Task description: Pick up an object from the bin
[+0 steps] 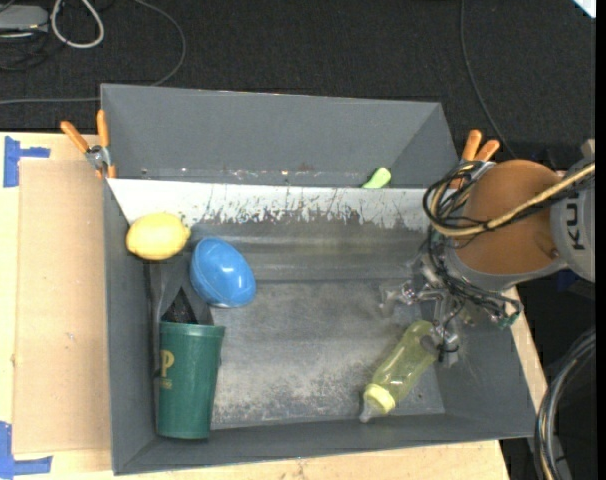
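nearest, in the grey bin (303,368), a dark green cup (188,383) lies by the left wall, and a pale yellow-green bottle (398,368) lies slantwise at the front right. the jaws are down at the bottle's upper end; whether they are parted or closed on it i cannot tell. farther back on the left lie a blue egg (223,273) and a lemon (158,236).

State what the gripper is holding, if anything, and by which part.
It cannot be told. The gripper sits at the upper end of the yellow-green bottle lying at the right of the bin, but a grip cannot be seen.
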Robot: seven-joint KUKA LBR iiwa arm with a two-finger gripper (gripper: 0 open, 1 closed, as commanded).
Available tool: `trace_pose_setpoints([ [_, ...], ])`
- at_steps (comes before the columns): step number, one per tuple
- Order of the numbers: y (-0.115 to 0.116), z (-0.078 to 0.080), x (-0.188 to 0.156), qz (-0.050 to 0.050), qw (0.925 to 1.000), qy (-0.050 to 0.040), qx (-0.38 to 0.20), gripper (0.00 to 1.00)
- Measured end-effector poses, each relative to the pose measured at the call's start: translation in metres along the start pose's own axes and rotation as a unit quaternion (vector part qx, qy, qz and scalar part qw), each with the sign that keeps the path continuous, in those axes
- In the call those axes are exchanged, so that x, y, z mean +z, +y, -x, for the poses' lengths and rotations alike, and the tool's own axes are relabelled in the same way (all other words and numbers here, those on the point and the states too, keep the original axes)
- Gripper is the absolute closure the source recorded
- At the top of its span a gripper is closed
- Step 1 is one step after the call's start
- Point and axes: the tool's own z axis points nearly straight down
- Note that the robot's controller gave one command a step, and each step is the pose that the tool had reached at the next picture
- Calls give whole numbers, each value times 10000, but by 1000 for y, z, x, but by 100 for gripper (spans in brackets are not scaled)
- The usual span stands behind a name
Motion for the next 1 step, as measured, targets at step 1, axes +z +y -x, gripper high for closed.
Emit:
trace_pose_setpoints([
  [1, 9, -28, -62, -12, 9994, -22, 351, 0],
])
